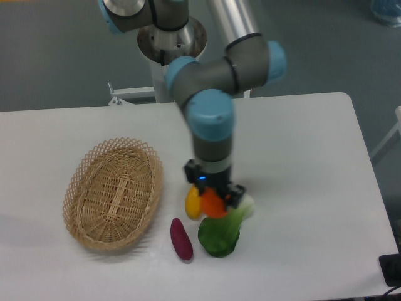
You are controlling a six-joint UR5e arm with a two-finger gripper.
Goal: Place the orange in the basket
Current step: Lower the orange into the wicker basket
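One arm reaches down over the white table (301, 138), and its claw (213, 199) is clamped on the orange (213, 204), holding it off the surface. The orange hangs in front of the yellow mango-shaped fruit (193, 205), hiding most of it, and just above the leafy green vegetable (219, 235), whose pale stem end (247, 205) pokes out to the right of the claw. The black fingers sit on either side of the orange, with a small blue light glowing on the wrist just above them.

The basket (94, 188) lies on the left part of the table, well apart from the claw, with nothing visible inside it. A purple sweet potato (181, 239) lies between the basket and the green vegetable, near the front edge of the basket and just beside the leaf. The robot's base column (170, 44) stands behind the table's far edge.
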